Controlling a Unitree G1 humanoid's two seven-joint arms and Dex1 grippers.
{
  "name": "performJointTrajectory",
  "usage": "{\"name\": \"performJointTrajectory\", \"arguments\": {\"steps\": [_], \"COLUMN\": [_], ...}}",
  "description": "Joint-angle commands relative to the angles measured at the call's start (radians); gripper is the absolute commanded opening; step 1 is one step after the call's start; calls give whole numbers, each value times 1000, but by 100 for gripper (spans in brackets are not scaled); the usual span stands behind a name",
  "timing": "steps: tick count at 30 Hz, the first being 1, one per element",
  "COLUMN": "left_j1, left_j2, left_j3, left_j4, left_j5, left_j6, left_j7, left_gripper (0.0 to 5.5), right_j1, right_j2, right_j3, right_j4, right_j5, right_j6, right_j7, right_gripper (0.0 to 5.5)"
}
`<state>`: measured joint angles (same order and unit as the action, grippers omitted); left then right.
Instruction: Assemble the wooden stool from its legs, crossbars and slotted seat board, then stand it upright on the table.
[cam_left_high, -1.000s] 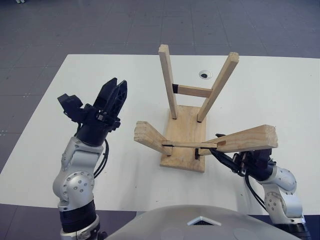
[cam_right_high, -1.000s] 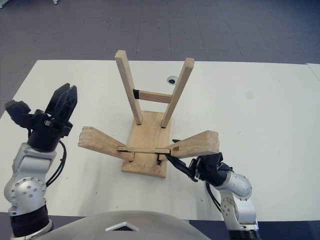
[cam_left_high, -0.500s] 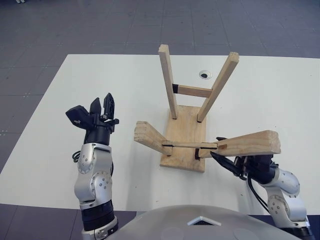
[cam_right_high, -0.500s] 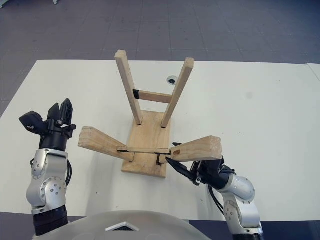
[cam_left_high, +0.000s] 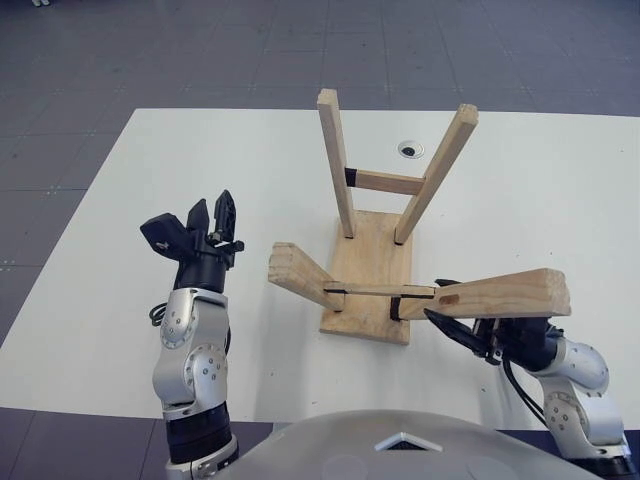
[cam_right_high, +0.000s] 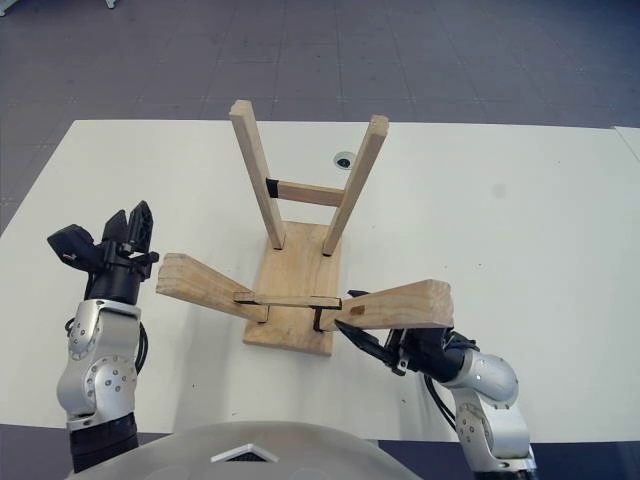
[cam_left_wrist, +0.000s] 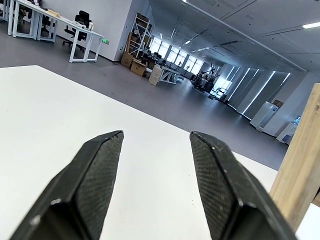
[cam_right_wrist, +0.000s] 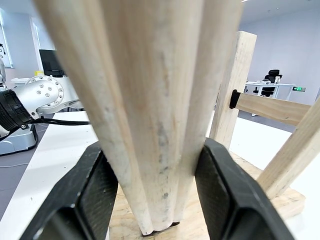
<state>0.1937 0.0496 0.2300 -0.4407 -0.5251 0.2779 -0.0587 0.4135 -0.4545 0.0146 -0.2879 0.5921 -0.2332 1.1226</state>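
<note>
Shifted slightly toward 3 o'clock: near-right leg (cam_left_high: 500, 293), clamped in right gripper (cam_left_high: 440, 322) at 4 o'clock of seat board (cam_left_high: 368, 275), which lies flat on the table (cam_left_high: 530, 180). Far legs (cam_left_high: 336, 165) with crossbar (cam_left_high: 385, 181) stand at 12 o'clock. Left gripper (cam_left_high: 212, 205), now lower, at 9 o'clock, jaws apart, empty.

wht table (cam_left_high: 200, 150) | gry tile floor (cam_left_high: 150, 50) | desks (cam_left_wrist: 30, 15), chairs (cam_left_wrist: 82, 20) | windows (cam_left_wrist: 250, 85) | ceiling lts (cam_left_wrist: 310, 25)

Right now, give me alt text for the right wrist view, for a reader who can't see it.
The right claw grips a pale wooden leg between its two black fingers. Behind it, two upright legs joined by a crossbar stand on the seat board.
</note>
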Motion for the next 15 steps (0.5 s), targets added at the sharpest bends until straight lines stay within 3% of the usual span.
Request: {"name": "performJointTrajectory", "arguments": {"steps": [1, 15], "left_j1": [9, 37], "left_j2": [4, 6], "left_j3": [-11, -41], "left_j4": [-14, -59], "left_j5": [0, -6], "left_j6": [21, 39], "left_j7": [-1, -12], "left_gripper": [245, 245], "right_j1": [-4, -90], "right_j2": [-35, -90], "right_j3": [20, -1], "right_j4": [12, 60], "right_j5": [-27, -49], "right_j6": [24, 65], "right_j7": [26, 26], "right_gripper": [215, 215]}}
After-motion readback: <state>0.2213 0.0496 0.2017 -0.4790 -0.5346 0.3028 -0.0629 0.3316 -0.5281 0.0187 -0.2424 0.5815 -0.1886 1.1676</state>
